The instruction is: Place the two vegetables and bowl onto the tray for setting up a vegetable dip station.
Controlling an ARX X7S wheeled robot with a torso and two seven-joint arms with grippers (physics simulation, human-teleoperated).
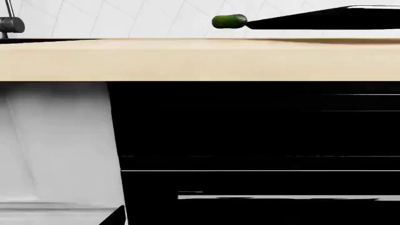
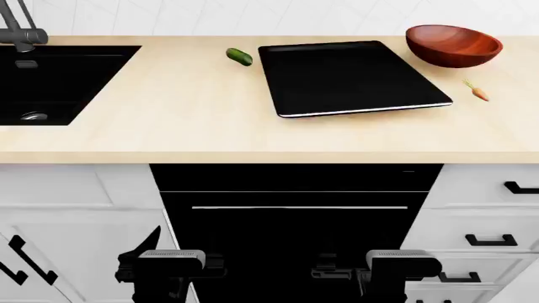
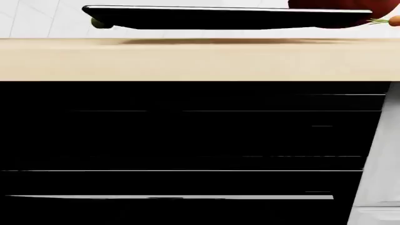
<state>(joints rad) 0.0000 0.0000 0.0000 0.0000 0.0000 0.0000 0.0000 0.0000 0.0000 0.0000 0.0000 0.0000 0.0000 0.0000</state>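
sink (image 2: 59, 82) sits at far left of counter (image 2: 168, 120), faucet (image 2: 21, 31) by its back edge. cucumber (image 2: 239, 57) lies just left of tray (image 2: 349, 79), small gap btwn them. tray mid-counter w/ nothing on it, front edge well back from counter lip. bowl (image 2: 453, 45) by tray's back right corner, carrot (image 2: 478, 92) just right of tray. wide bare wood btwn sink & cucumber. left gripper (image 2: 168, 265) & right gripper (image 2: 402, 265) hang low in front of oven (image 2: 295, 214), under counter level; can't tell if claws are apart or together.
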